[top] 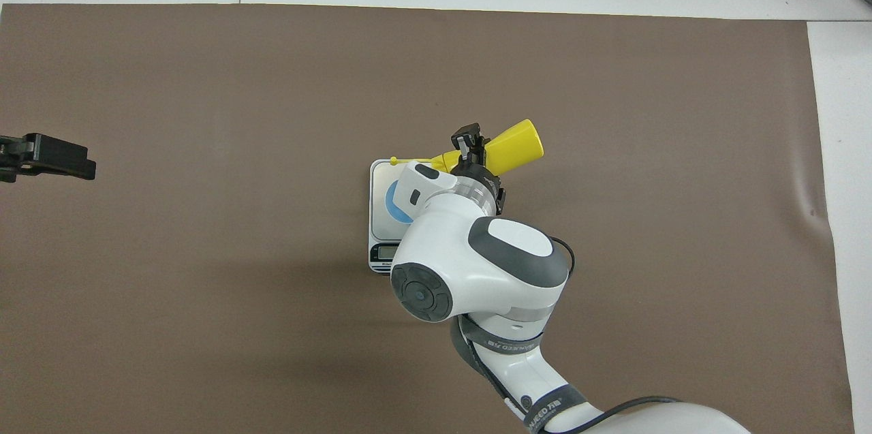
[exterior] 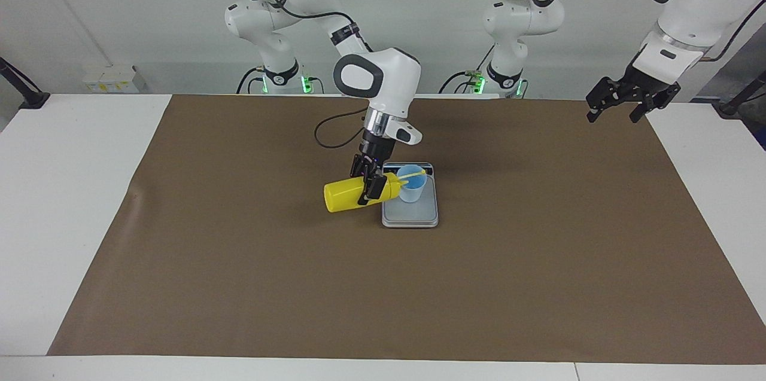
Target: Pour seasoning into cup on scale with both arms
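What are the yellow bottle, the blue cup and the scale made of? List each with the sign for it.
Yellow bottle: probably soft plastic, smooth; uniform bright colour and a thin moulded cap strap.
Blue cup: likely thin plastic; pale, slightly see-through wall.
Scale: silver-grey plate, brushed metal or painted plastic; cannot tell which.

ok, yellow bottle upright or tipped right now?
Tipped: the yellow bottle lies nearly level in the right gripper, nozzle at the cup on the scale.
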